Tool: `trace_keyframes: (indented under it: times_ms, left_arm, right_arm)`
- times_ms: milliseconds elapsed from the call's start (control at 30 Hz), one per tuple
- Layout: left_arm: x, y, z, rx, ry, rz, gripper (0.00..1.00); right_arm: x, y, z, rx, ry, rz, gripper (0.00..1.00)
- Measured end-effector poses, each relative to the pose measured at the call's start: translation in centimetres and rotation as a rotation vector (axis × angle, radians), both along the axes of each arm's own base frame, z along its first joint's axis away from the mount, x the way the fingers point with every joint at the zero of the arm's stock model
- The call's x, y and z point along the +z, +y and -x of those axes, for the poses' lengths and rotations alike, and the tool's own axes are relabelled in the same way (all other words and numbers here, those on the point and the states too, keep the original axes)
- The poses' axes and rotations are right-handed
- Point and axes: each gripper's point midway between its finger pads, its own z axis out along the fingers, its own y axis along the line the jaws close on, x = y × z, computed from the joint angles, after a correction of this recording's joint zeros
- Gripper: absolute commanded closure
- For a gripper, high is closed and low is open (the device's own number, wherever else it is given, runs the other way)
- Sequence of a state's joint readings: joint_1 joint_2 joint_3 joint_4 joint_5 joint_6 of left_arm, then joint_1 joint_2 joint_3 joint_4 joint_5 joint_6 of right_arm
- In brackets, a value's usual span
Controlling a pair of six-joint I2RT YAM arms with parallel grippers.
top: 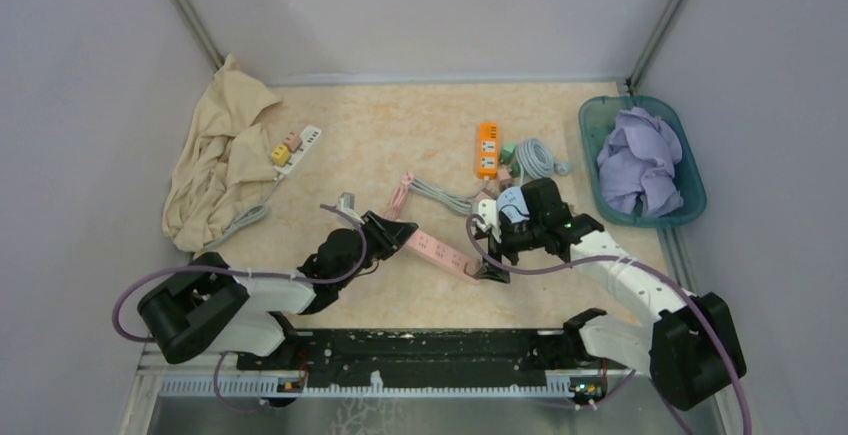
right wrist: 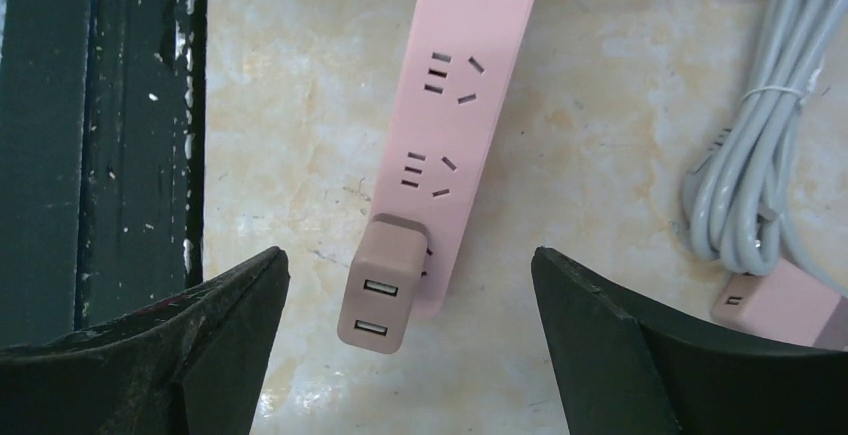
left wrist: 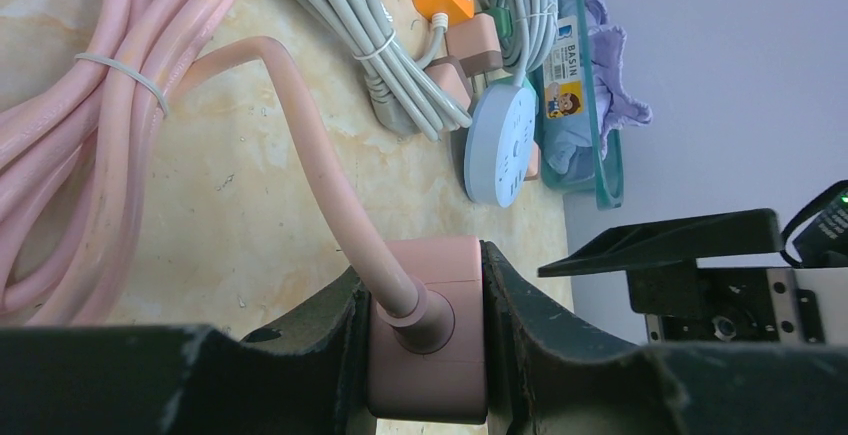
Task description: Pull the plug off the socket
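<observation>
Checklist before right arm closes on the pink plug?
1. left gripper clamped on pink power strip at its cord end: ok.
2. right gripper open: ok.
3. pink plug centred between the right fingers: ok.
4. Plug seated in the strip or already loose: cannot tell.
5. Clearance from grey cable beside one right finger: cannot tell.

The power strip [right wrist: 470, 75] is smooth matt pink plastic; the plug [right wrist: 385, 290] has the same finish, slightly duskier. The table [right wrist: 290, 105] top is smooth, marble-patterned, with a faint sheen. The beige cloth [top: 215, 155] is soft crumpled fabric; the basin [top: 692, 180] is translucent teal plastic.
</observation>
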State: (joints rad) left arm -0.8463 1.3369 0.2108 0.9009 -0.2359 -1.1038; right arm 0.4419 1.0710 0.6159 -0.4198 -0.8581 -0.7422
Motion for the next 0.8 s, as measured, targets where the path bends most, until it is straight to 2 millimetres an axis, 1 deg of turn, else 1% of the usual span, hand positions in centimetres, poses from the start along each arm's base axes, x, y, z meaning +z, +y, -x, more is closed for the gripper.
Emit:
trace_keyframes:
  times_ms: [33,100,300,633,800]
  left_arm:
    - [0.0,0.0,0.0,0.000,0.001,-0.001,1.00]
    - [0.0,0.0,0.0,0.000,0.002,-0.001,1.00]
    - [0.0,0.1,0.1,-0.001,0.003,-0.002,1.00]
    - [0.0,0.1,0.1,-0.001,0.005,-0.002,1.00]
    - [0.0,0.1,0.1,0.000,0.006,-0.001,1.00]
  right_arm:
    - [-0.4,-0.1,0.1,0.001,0.008,0.015,0.07]
    - [-1.3,-0.2,0.3,0.012,0.020,0.049,0.02]
    - [-2.9,-0.2,0.9,0.042,0.022,0.119,0.02]
    - [-3.5,-0.6,0.4,0.035,-0.003,0.159,0.22]
    - [-3.7,-0.6,0.6,0.037,0.006,0.166,0.38]
